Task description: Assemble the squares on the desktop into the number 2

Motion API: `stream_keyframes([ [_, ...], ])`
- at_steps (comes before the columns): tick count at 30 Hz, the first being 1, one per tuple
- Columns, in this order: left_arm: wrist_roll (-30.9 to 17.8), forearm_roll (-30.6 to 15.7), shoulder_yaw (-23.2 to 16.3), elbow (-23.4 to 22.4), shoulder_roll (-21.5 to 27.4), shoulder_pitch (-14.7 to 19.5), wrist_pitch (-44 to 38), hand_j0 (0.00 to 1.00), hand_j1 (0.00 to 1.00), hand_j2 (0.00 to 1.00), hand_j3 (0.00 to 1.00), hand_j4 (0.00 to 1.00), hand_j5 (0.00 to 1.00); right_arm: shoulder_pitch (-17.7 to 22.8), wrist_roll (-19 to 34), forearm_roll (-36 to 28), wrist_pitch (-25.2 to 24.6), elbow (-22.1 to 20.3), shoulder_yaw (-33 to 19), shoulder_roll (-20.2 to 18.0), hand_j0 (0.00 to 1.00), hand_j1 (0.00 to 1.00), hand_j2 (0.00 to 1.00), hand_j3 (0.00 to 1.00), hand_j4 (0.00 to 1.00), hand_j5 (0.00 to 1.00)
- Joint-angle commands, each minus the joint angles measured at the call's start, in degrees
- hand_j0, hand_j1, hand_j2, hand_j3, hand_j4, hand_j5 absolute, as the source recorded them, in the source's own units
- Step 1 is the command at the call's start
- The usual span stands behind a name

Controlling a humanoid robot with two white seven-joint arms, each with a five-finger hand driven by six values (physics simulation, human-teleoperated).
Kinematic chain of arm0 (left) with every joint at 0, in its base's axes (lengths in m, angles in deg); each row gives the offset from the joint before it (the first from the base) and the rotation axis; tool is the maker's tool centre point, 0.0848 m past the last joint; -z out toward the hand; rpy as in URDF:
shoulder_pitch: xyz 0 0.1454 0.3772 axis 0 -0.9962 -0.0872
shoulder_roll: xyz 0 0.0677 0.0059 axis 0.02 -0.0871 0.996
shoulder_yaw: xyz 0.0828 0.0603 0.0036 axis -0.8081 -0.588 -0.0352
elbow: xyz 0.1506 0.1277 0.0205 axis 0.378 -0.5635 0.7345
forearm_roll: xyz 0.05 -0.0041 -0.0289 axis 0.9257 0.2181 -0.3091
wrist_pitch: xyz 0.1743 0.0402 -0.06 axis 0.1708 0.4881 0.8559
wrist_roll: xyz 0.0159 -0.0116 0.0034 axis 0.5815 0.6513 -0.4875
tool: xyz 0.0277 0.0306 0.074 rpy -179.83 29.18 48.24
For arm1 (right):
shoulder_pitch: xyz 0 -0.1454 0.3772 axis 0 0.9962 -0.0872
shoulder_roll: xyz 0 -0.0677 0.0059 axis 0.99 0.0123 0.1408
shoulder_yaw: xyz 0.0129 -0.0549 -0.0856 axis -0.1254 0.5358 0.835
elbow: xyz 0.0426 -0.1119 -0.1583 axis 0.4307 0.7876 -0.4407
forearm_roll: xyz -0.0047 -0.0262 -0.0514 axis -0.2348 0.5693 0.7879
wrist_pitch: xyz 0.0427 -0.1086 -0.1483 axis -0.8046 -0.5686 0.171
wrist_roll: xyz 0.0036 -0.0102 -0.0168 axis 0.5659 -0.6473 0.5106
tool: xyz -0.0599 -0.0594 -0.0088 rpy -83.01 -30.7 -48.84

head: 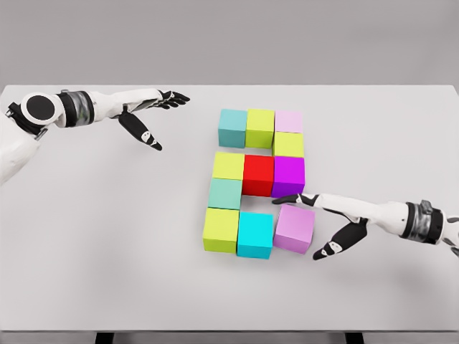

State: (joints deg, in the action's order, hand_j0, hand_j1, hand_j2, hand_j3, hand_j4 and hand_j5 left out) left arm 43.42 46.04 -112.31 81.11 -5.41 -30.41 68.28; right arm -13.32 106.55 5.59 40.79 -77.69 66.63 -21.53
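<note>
White desktop (107, 236), lilac block (295, 228) just left of the open right robot hand (326, 218).

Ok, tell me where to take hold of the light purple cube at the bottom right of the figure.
Grip the light purple cube across its near and far faces, coming from the right, where the right hand already sits open. Its left face lies close to the cyan cube, so fingers likely won't fit there; it also sits slightly rotated.
</note>
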Motion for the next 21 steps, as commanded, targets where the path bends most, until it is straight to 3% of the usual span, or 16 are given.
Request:
stream_keyframes([
  [1,0.0,-0.3,0.1,0.0,0.0,0.0,0.0,1.0,1.0,1.0,1.0,1.0,1.0,0.0,0.0,0.5,-0.1,0.4,0.5,0.3,1.0,1.0,1.0,1.0,1.0,1.0],
  [21,0.0,-0.3,0.3,0.0,0.0,0.0,0.0,1.0,1.0,1.0,1.0,1.0,1.0,0.2,0.0,0.7,-0.1,-3.6,1.3,-0.3,1.0,1.0,1.0,1.0,1.0,1.0],
])
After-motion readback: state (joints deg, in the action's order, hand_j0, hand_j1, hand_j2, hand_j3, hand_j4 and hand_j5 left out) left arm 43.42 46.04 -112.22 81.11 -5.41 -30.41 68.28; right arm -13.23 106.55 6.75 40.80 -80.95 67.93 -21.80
